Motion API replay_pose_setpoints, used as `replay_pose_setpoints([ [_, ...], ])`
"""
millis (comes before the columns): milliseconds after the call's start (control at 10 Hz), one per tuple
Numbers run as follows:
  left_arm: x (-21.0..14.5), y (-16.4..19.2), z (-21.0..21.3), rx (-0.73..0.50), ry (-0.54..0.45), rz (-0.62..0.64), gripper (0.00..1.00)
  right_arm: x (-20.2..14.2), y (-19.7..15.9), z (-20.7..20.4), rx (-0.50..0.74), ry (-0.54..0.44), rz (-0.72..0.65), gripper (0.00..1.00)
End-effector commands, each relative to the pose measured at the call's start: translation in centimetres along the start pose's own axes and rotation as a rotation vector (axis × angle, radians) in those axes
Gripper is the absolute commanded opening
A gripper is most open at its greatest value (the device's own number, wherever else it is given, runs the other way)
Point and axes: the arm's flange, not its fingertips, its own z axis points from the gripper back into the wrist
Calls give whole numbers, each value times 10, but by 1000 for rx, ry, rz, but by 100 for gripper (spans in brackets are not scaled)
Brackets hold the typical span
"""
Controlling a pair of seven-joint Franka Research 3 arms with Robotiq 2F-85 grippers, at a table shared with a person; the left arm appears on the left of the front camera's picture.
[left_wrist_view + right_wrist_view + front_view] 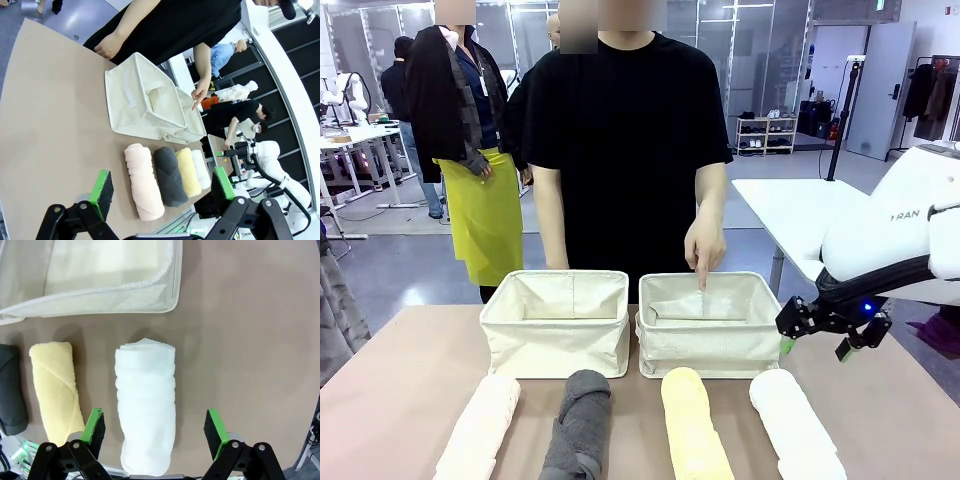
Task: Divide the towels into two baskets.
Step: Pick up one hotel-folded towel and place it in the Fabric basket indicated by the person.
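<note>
Four rolled towels lie side by side in the front view along the near edge of the table (390, 380), running from the robot's left to its right: pale pink towel (480, 428), dark grey towel (578, 425), yellow towel (692, 425), white towel (795, 425). Just behind them stand the left basket (555, 352) and the right basket (710, 352), nearly touching; no towel is seen in either. The person's hand (705, 245) points a finger down into the right basket. The right gripper (815, 348) hangs just beside that basket's right wall, above the far end of the white towel, its claw apart and holding nothing. Left wrist view: the left gripper (162, 187) sits high above the table's left part with its green pads spread wide and nothing between them. Below it the four rolls show in the same order, the pale pink towel (144, 182) nearest, and the person's finger rests at the rim of the farther basket (192, 125). Right wrist view: the white towel (146, 405) lies lengthwise between the right gripper's open pads, with bare table on either side of it, so no contact. The yellow towel (55, 387) lies beside it, apart, with an end of the dark grey towel (11, 390) at the picture's edge and a corner of the right basket (100, 295) just beyond the rolls.
</note>
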Motion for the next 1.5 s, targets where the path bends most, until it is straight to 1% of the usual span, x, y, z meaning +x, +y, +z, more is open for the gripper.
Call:
replay_pose_setpoints([
  [0,0,1,2,-22,-14,-9,100,-2,-6,6,3,6,8,100],
  [300,0,1,2,-22,-14,-9,100,-2,-6,6,3,6,8,100],
  [400,0,1,2,-22,-14,-9,100,2,-8,4,8,0,-15,100],
  [500,0,1,2,-22,-14,-9,100,-5,10,-10,9,84,39,100],
  [600,0,1,2,-22,-14,-9,100,-10,19,-22,35,152,36,100],
  [700,0,1,2,-22,-14,-9,100,-14,24,-32,34,190,44,100],
  [800,0,1,2,-22,-14,-9,100,-17,28,-40,40,198,46,100],
  [900,0,1,2,-22,-14,-9,100,-20,31,-53,-13,234,47,100],
  [1000,0,1,2,-22,-14,-9,100,-22,34,-63,-29,256,54,100],
  [1200,0,1,2,-22,-14,-9,100,-25,36,-75,-77,265,47,100],
  [1400,0,1,2,-22,-14,-9,100,-29,39,-84,-110,251,45,100],
])
